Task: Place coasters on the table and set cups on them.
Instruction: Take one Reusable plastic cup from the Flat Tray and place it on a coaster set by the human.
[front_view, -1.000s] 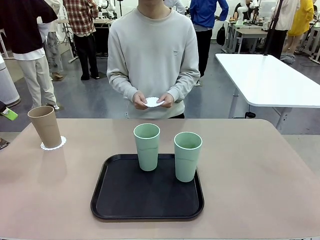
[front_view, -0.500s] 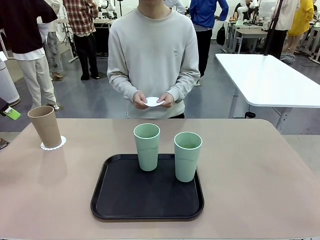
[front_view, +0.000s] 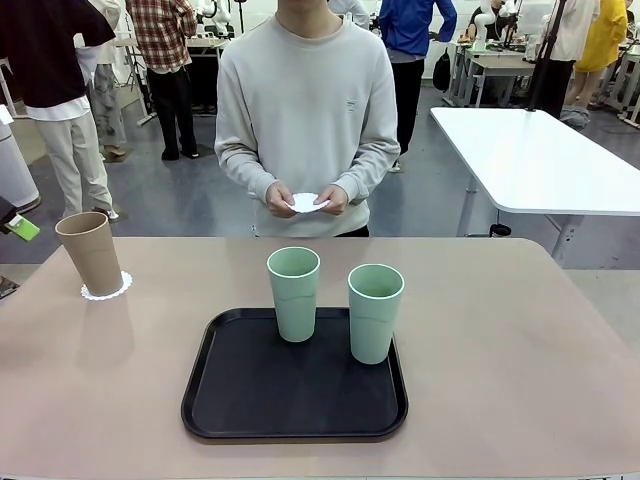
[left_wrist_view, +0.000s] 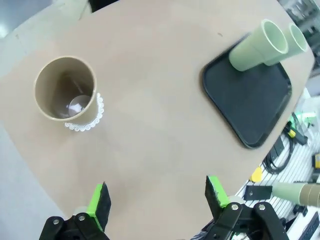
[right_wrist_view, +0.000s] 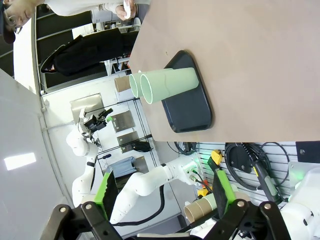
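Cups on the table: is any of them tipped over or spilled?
No. The tan-brown tumbler stands upright on its lacy white coaster; both mint green tumblers stand upright on the black tray. Nothing spilled.

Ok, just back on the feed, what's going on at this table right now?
The tan-brown cup stands on a coaster at the far left of the table. The two mint green cups wait on the black tray. The person across the table holds another coaster in both hands. The left gripper and right gripper are open and hold nothing.
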